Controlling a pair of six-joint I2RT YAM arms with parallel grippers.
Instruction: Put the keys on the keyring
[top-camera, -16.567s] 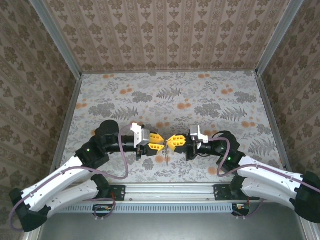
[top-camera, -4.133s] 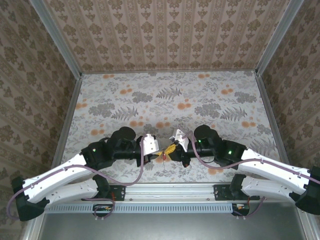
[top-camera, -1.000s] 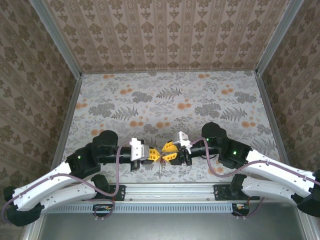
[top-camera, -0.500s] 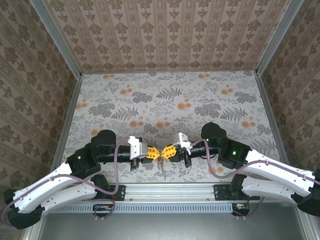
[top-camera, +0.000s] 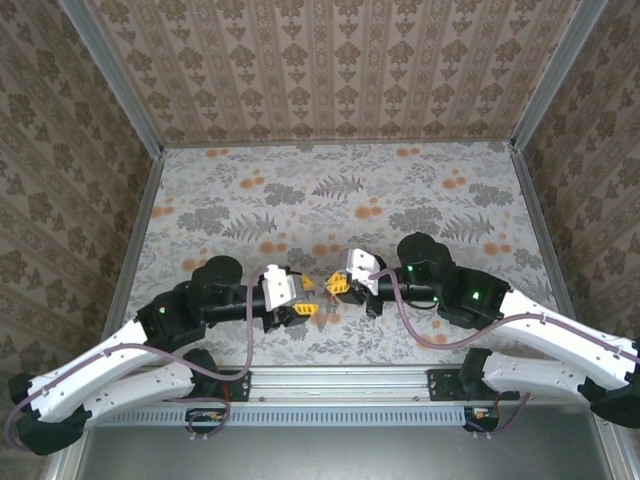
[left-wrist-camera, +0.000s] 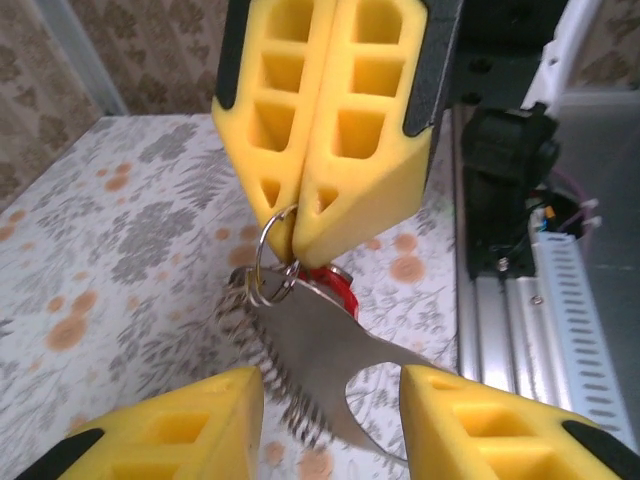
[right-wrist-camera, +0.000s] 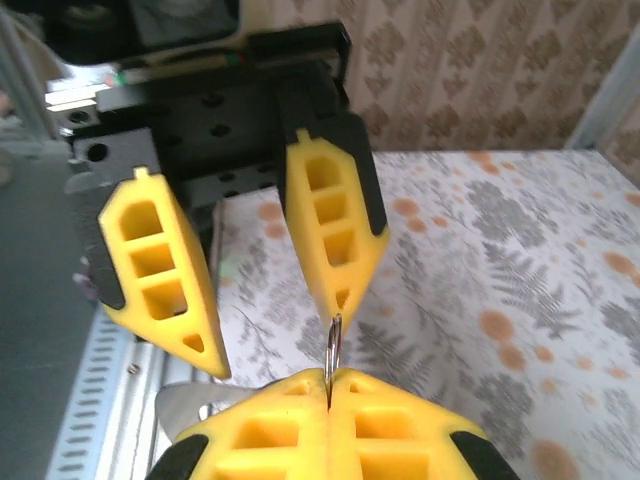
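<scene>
Above the floral tabletop (top-camera: 400, 190), the right end effector (right-wrist-camera: 328, 380) is pinched tight on the keyring (left-wrist-camera: 320, 365), gripping it by the small round loop at its top. The grey metal body hangs free below the yellow pads, clear of the surface, with a coil (left-wrist-camera: 262, 340) dangling beside it. The red key (left-wrist-camera: 335, 285) sits just under those pads, touching the keyring and hanging with it. The left end effector (top-camera: 305, 297) faces it with jaws wide apart and nothing between them, one finger on either side of the hanging metal and not gripping it. Judging by this, the threading looks done or nearly so, since the key seems to hang from the same loop with only one arm supporting the bundle. Whether it is truly hooked through the metal or merely caught against it cannot be told from here. What seems left is a check that it holds, then setting the bundle down.
</scene>
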